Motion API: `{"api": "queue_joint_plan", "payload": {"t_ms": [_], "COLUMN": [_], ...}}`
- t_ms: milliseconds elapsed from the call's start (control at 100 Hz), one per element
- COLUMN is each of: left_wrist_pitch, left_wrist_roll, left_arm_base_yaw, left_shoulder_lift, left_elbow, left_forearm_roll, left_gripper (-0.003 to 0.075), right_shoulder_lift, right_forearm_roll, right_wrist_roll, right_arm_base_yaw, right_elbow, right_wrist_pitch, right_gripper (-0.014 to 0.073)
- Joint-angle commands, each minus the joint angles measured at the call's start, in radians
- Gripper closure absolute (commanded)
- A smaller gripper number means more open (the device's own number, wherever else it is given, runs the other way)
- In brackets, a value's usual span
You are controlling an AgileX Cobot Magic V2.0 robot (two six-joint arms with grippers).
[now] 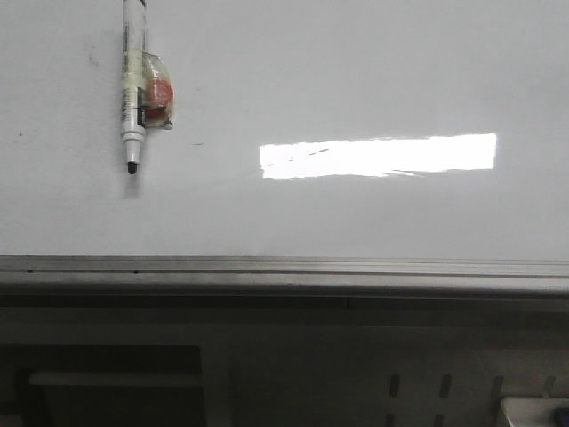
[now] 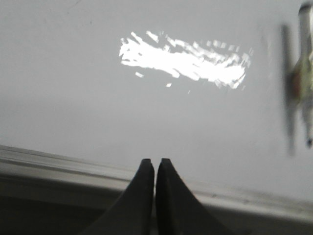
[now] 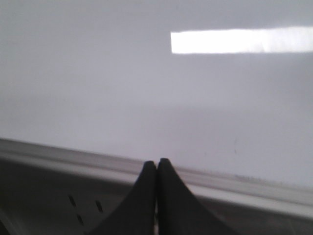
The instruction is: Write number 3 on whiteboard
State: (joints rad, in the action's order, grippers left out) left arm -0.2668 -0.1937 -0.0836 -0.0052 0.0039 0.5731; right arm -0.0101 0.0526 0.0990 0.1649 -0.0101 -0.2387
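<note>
A: Is anything holding anything here?

B: No boxes or trays show. The whiteboard (image 1: 373, 80) is the only bearing surface, and a marker (image 1: 133, 89) lies on it with its dark tip (image 1: 132, 166) bare, pointing toward the grey metal edge strip (image 1: 284, 267). A lump of clear tape with something orange-red inside (image 1: 158, 98) sticks to the marker's side.

A: How does the board itself look?

B: Glossy white-grey, with a bright rectangular reflection (image 1: 378, 156) across it. I see no drawn 3 on it, only a few faint dark specks (image 1: 197, 144).

A: And the grippers?

B: The left gripper (image 2: 155, 161) has its two black fingers (image 2: 142, 196) pressed together, nothing between them. It sits over the edge strip (image 2: 58, 164), with the board (image 2: 73, 88) beyond its tips and the marker (image 2: 305, 78) well off to one side, blurred, so I can only guess it is the same pen.

A: The right one?

B: The right gripper (image 3: 157, 161) is the same: fingers (image 3: 142, 196) closed tight, empty, tips at the edge strip (image 3: 49, 152), the board (image 3: 98, 73) and the reflection (image 3: 239, 41) ahead of it.
</note>
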Motion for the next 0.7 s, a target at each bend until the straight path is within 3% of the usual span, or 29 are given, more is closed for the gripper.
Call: {"api": "queue_joint_plan", "payload": {"t_ms": [0, 140, 210, 440, 560, 690], "left_wrist_pitch": [0.138, 0.178, 0.176, 0.251, 0.236, 0.114], "left_wrist_roll": [0.002, 0.002, 0.002, 0.002, -0.014, -0.135], "left_arm_base_yaw": [-0.006, -0.006, -0.006, -0.005, -0.007, -0.007], "left_shoulder_lift": [-0.026, -0.026, -0.026, -0.026, -0.022, 0.039], "left_elbow": [0.034, 0.034, 0.034, 0.031, -0.013, -0.128], "left_forearm_roll": [0.222, 0.405, 0.486, 0.550, 0.481, 0.310], "left_gripper": [0.0741, 0.0741, 0.0740, 0.0741, 0.0740, 0.0713], "right_shoulder_lift": [-0.014, -0.014, -0.014, -0.014, -0.014, -0.002], "right_forearm_roll": [-0.082, -0.285, -0.305, -0.408, -0.405, -0.328], "right_wrist_roll": [-0.004, -0.004, -0.004, -0.004, -0.004, -0.004], "right_arm_base_yaw": [-0.001, -0.001, -0.001, -0.001, -0.001, -0.001], "right_elbow": [-0.025, -0.025, -0.025, 0.003, 0.065, 0.155], "right_wrist_pitch": [0.223, 0.393, 0.401, 0.422, 0.401, 0.276], "right_gripper": [0.0643, 0.0643, 0.0643, 0.0643, 0.0643, 0.0613]}}
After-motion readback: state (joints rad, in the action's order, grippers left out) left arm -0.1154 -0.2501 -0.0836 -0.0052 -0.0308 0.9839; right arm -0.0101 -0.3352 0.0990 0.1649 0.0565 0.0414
